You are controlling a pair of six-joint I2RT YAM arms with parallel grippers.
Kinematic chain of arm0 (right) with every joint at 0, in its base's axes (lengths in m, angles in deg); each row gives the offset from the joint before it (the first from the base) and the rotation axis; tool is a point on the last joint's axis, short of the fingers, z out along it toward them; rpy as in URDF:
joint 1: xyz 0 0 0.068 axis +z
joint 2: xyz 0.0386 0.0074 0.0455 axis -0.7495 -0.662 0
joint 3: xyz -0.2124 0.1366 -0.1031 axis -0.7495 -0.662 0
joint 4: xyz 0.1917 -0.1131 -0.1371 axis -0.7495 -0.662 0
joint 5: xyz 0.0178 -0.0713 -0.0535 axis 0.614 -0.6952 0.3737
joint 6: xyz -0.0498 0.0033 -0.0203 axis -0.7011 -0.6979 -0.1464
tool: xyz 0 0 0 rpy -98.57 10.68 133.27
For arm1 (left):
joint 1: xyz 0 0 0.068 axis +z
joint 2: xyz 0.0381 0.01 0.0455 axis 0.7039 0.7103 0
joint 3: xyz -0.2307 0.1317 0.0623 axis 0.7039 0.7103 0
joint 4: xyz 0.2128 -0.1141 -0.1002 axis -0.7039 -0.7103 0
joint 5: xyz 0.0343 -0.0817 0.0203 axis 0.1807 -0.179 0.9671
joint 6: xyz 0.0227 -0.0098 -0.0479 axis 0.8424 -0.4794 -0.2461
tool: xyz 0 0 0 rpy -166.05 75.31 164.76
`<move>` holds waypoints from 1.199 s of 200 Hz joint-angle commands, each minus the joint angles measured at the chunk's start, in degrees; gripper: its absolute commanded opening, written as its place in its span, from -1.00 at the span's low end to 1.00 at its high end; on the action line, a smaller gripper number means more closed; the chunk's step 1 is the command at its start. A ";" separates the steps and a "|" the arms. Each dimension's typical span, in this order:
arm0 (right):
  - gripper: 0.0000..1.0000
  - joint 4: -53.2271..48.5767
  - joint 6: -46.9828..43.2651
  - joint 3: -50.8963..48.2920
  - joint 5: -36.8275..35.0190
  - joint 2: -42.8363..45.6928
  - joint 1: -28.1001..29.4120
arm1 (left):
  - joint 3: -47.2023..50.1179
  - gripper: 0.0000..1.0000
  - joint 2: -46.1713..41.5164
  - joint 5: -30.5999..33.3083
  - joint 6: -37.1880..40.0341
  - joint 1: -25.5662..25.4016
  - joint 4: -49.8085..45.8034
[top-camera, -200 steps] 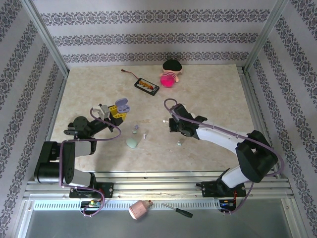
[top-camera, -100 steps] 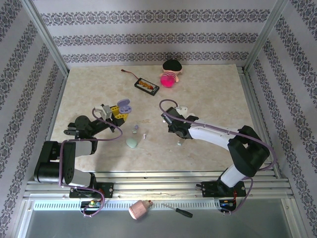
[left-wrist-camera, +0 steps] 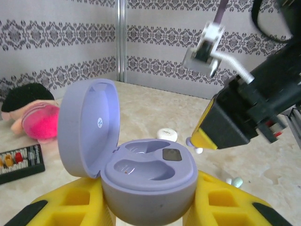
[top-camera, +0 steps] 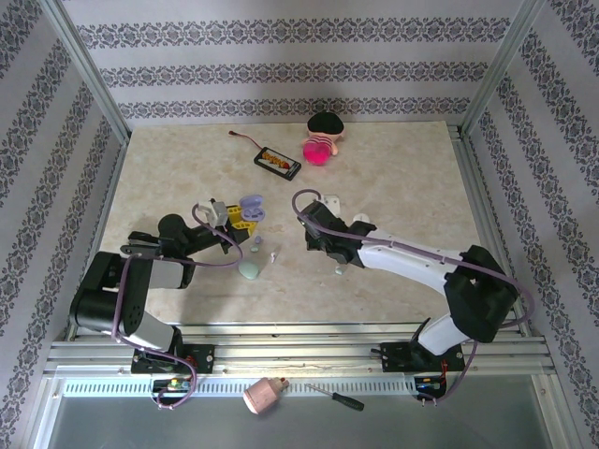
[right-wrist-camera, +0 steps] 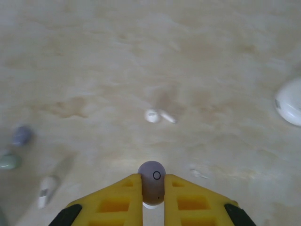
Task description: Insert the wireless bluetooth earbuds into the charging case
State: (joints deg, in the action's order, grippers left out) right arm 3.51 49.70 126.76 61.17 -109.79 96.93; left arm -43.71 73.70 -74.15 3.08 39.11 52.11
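Note:
An open lavender charging case (left-wrist-camera: 149, 172) sits upright between my left gripper's (left-wrist-camera: 149, 200) yellow fingers, lid back and both wells empty. From above, the left gripper (top-camera: 245, 214) holds that case (top-camera: 252, 204) left of centre. My right gripper (right-wrist-camera: 153, 179) is shut on a lavender earbud (right-wrist-camera: 151, 186) above the table. In the left wrist view that earbud (left-wrist-camera: 189, 141) hangs at the right gripper's yellow fingertip (left-wrist-camera: 211, 134), just right of the case and apart from it. In the top view the right gripper (top-camera: 308, 238) points left toward the case.
Loose earbuds lie on the table: white (right-wrist-camera: 157, 116), lavender (right-wrist-camera: 21, 135), mint (right-wrist-camera: 8, 161), another white (right-wrist-camera: 46, 190). A closed mint case (top-camera: 250, 269) lies in front of the left gripper. A white case (left-wrist-camera: 167, 134) lies beyond the lavender one. A black tray of toy food and a doll (top-camera: 323, 138) lie far back.
My left gripper carried the lavender case to the right. My right gripper moved left toward it, still shut on the lavender earbud.

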 commanded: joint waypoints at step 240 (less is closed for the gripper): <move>-0.76 14.48 -38.16 9.83 38.46 -0.05 -2.28 | -1.35 -0.63 -2.29 -10.96 -6.09 -0.54 5.23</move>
State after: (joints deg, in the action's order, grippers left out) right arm 18.38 12.26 134.83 98.96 -109.31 95.14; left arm -44.41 72.11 -82.67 -1.06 39.11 53.18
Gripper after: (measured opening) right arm 0.123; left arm 0.339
